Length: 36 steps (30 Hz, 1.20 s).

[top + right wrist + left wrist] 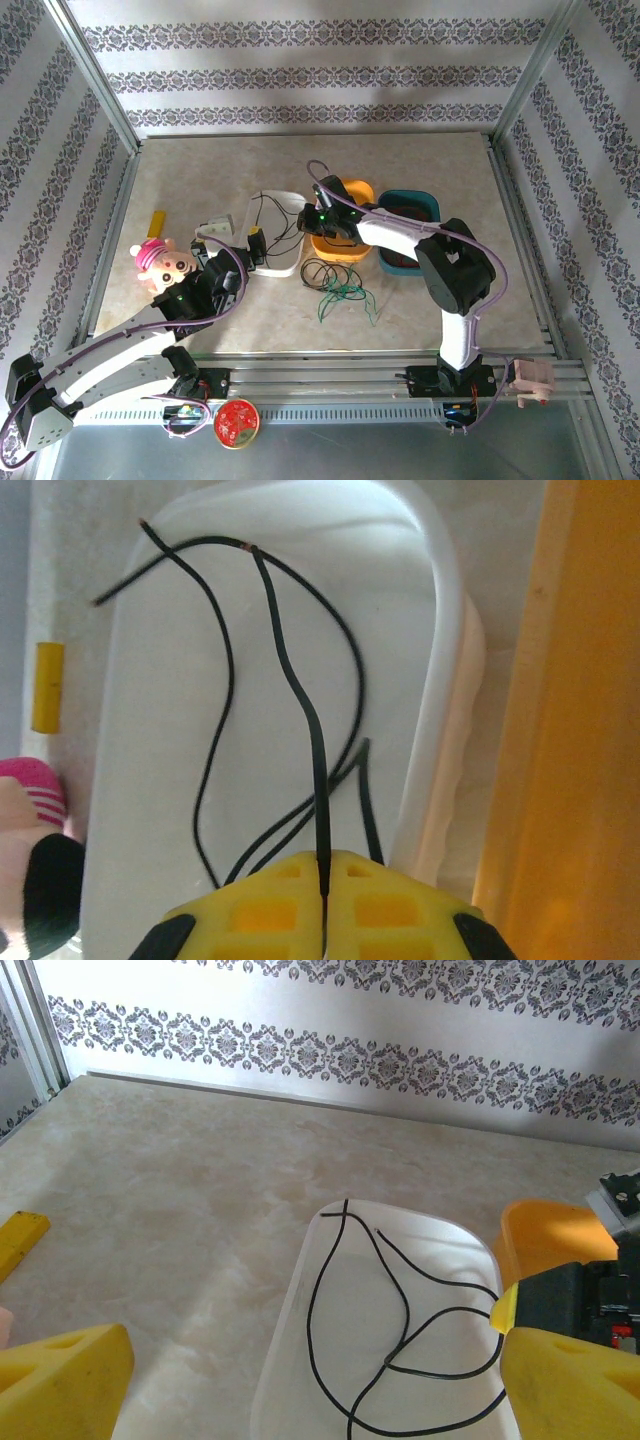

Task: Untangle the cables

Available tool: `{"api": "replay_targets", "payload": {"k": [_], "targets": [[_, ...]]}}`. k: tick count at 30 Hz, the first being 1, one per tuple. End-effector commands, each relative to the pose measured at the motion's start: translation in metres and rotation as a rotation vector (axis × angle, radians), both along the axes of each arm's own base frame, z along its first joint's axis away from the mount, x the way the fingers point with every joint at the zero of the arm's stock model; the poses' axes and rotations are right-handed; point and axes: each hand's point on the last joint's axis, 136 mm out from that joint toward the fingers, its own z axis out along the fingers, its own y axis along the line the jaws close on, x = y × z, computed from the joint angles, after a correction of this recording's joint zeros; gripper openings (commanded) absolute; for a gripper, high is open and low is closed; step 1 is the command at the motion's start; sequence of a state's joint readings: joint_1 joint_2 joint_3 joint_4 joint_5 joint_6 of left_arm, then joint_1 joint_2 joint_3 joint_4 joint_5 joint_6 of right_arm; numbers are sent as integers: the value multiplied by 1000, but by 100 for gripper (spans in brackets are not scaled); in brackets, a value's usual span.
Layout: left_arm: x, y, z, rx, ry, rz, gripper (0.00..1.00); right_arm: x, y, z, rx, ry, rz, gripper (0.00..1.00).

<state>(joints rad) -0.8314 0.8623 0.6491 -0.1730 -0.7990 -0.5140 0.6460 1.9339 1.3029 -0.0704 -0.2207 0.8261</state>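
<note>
Here, the right gripper (325, 865) was pinched shut on a strand of the black cable (318, 750). The strand ran straight out from between its yellow fingers (260, 905). The rest of that cable lay in loose loops inside the white tray (283, 200), with one end poking over the rim.

The tray sat near the middle of the table (180, 180). The orange tray (360, 189) stood just to its right, and the teal tray (415, 205) lay beyond that, toward the right edge.

The left gripper (318, 1385) hung at the white tray's left side with its jaws spread wide, gripping nothing.

The green cable (345, 295) and a darker coil (319, 272) lay touching each other on the bare table, between the trays and the near edge.

A doll (155, 262) and a yellow block (157, 220) lay toward the left edge, well apart from the cables.
</note>
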Motion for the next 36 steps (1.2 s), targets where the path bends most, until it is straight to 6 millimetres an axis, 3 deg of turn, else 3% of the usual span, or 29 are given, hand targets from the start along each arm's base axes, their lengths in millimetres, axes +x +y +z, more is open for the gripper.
{"api": "replay_targets", "payload": {"k": [1,3,8,10,14,17,20,23,26,32,36], "targets": [[-3,4,-5,31,16,14,94,0,7,9,-59,-36,39,21],[-2,2,-5,40,19,7,95,-3,12,20,-51,-62,69,39],[5,-17,-6,77,38,-78,95,-4,1,61,-67,-177,64,50],[8,-34,-10,99,60,-159,94,-6,-15,74,-107,-216,35,51],[8,-95,-32,117,146,-453,94,-23,-56,87,-160,-240,-23,51],[-1,-136,-54,116,233,-649,93,-50,-87,77,-186,-190,-20,51],[-9,-161,-74,128,301,-764,92,-84,-112,60,-227,-149,33,51],[-9,-172,-91,154,339,-787,92,-126,-122,39,-236,-74,157,50],[-3,-176,-102,154,358,-769,89,-152,-136,23,-271,-14,204,50],[8,-191,-117,132,386,-752,78,-163,-166,11,-269,16,121,50],[14,-197,-127,134,413,-734,74,-161,-172,13,-251,6,83,49]]}}
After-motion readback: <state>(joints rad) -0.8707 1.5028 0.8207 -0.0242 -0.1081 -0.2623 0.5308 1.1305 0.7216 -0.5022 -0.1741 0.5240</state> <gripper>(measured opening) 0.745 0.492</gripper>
